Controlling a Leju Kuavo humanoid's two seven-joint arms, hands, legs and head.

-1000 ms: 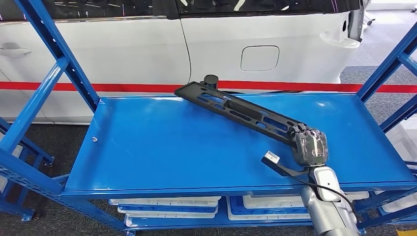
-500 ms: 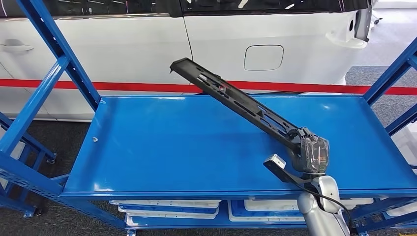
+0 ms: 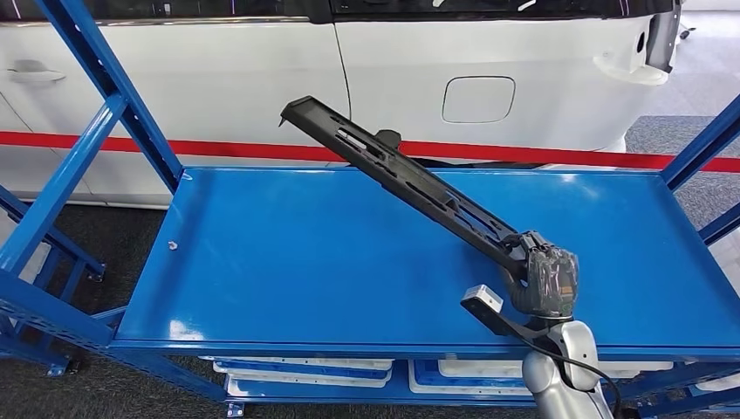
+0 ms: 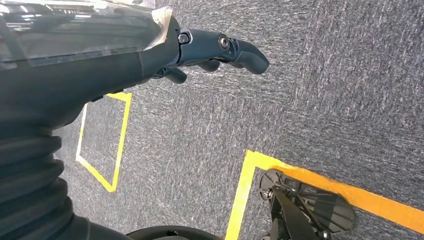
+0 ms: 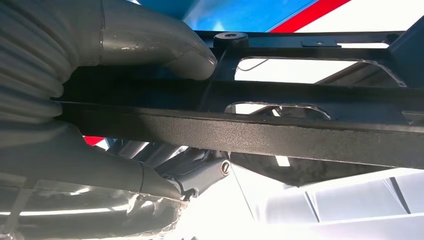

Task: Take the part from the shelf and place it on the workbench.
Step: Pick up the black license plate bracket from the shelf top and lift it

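The right hand (image 3: 543,281) clamps the near end of the long black part (image 3: 410,179), likely stiff and lever-heavy, its far end raised above the shelf (image 3: 288,262)

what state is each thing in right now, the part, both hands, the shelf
black part: held at one end, tilted, far end raised off the shelf
right hand: grips the part's near end
left hand: holds nothing, fingers extended, above the carpet floor
blue shelf: top deck bare under the part
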